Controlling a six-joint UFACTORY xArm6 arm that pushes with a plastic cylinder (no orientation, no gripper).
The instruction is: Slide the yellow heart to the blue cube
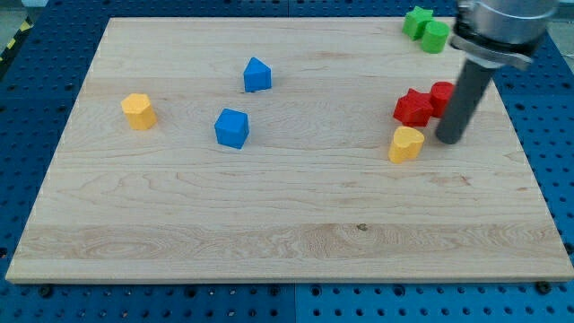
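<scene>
The yellow heart (406, 143) lies at the right of the wooden board (287, 224). The blue cube (231, 127) sits left of centre, far to the heart's left. My tip (448, 140) rests on the board just right of the heart, a small gap between them. The dark rod rises from it toward the view's top right.
A second blue block (257, 74) sits above the blue cube. A yellow block (139, 111) is at the left. A red star (413, 108) and a red block (441, 95) lie just above the heart. Two green blocks (426, 28) are at the top right.
</scene>
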